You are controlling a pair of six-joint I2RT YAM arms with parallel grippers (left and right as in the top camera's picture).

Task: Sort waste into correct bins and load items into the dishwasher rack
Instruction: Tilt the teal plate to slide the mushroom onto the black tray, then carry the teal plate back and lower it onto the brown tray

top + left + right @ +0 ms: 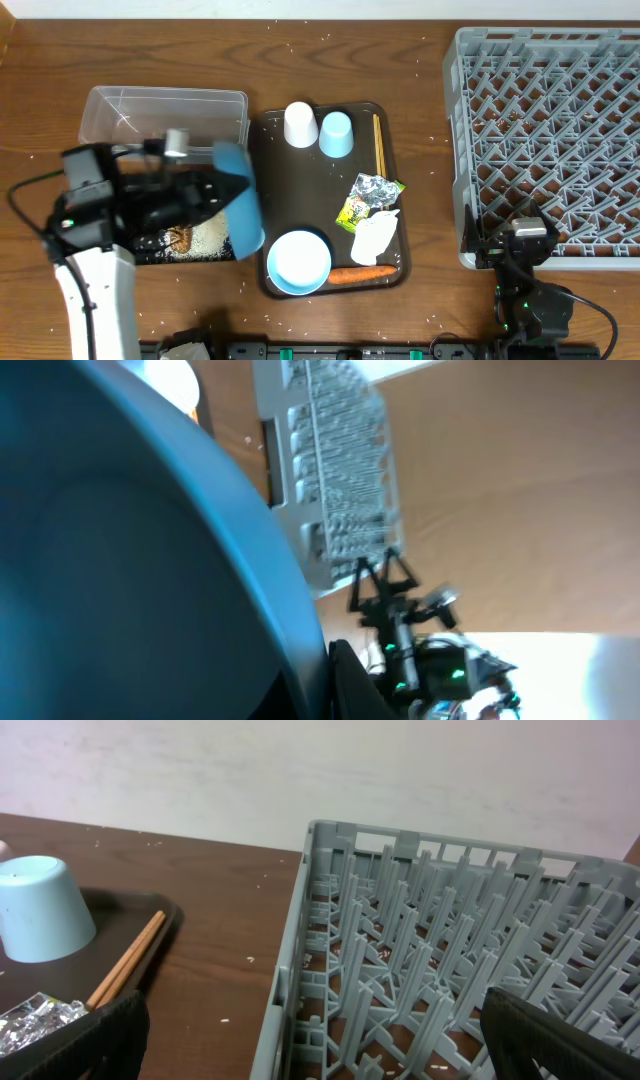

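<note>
- I see a dark wooden desk (200, 45) flecked with white grains, with a pale wall behind it in the right wrist view.
- My left gripper (218, 190) is clamped on the blue plate (240, 200). The plate stands tilted on its edge, and its long axis runs from the far side of the desk toward me.
- The plate hangs over the right end of the black tray (150, 255), which holds rice grains (212, 238) and a brown food lump (180, 238). The clear container (165, 110) sits just behind that tray.
- The brown serving tray (268, 200) lies in the middle of the desk. On it, a white cup (300, 125) and a light blue cup (337, 133) stand upside down side by side.
- The chopsticks (378, 143) lie beside the cups and point far to near.
- The carrot (362, 274) lies crosswise on the near edge of the serving tray, beside the white bowl (298, 262).
- My right gripper (512, 242) has its jaws spread wide with nothing between them, at the near edge of the grey dishwasher rack (545, 130).
</note>
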